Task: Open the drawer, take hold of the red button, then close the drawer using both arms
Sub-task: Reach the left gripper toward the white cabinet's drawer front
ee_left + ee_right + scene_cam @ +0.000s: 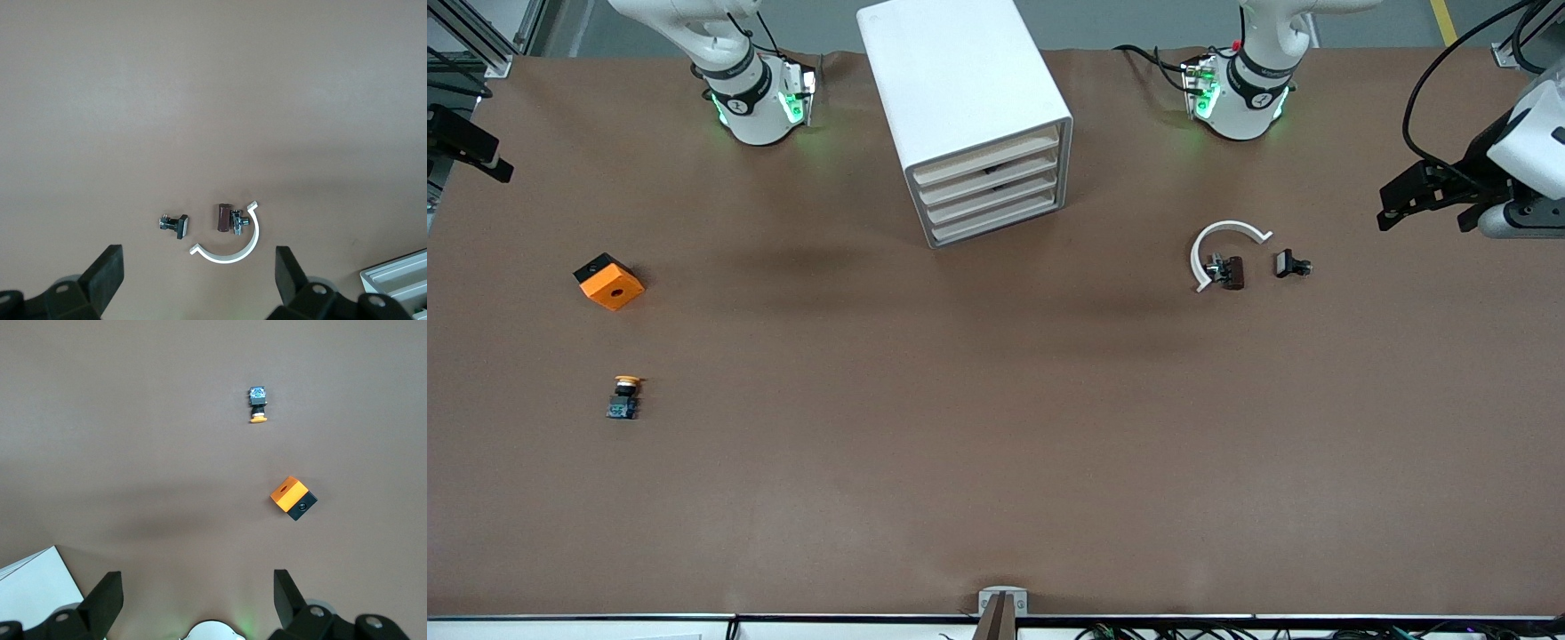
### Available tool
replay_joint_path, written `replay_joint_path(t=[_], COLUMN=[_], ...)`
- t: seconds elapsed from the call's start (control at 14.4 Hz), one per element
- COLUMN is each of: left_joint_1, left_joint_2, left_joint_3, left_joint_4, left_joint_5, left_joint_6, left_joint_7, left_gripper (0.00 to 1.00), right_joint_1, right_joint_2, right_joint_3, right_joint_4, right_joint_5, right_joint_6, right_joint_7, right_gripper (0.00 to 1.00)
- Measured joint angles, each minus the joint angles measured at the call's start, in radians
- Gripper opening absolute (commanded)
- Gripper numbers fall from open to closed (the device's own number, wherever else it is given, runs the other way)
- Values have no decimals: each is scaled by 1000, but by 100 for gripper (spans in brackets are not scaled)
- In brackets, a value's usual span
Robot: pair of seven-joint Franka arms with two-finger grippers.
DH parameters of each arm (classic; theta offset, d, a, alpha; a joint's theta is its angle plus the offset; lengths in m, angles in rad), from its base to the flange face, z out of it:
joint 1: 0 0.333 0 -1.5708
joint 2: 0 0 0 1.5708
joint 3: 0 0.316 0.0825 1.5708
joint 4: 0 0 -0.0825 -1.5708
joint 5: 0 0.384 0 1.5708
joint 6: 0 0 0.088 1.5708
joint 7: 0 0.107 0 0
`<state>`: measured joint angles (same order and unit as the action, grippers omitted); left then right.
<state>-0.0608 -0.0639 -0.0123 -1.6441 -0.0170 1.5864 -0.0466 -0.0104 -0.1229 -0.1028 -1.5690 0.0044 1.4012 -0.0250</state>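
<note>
Drawers: white cabinet (974,116) of four drawers stood shut between the arm bases; no readable writing anywhere.
Red button: not visible on the table.
Yellow button (624,396): lay near the right arm's end, nearer the camera than an orange-and-black block (609,281).
Left gripper (199,280): jaws wide, empty, above a white curved clip (1221,247) and small black parts.
Right gripper (197,600): jaws wide, empty, waiting.

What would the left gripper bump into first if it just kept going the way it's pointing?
Probably bare table. The open left gripper points down at it; the white curved clip and small black part lie close by, so depth is uncertain.
</note>
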Motion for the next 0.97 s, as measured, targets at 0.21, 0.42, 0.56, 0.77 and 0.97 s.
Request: replay_joint_path(t=[0.21,0.42,0.56,0.77,0.97], left_joint_1=[0,0,1,2,-2], left_joint_2=[0,3,16,58,127], left_joint_3=[0,0,0,0,0], left_joint_4=[0,0,-1,-4,-6], left_joint_5=[0,0,0,0,0], left_joint_6=[0,-1,-7,-14,-12], left_joint_7=[0,-5,-13,-14,-14], left_gripper=[100,100,100,100,100], right_joint_1=[0,0,0,-1,0], right_joint_2=[0,0,0,7,45], right_joint_3=[0,0,-1,-5,-1], right_joint_4=[0,4,17,21,17], right_joint_5=[0,0,0,0,0], right_joint_6=[0,3,3,1,0], right_joint_7=[0,0,0,0,0], right_gripper=[100,100,100,100,100])
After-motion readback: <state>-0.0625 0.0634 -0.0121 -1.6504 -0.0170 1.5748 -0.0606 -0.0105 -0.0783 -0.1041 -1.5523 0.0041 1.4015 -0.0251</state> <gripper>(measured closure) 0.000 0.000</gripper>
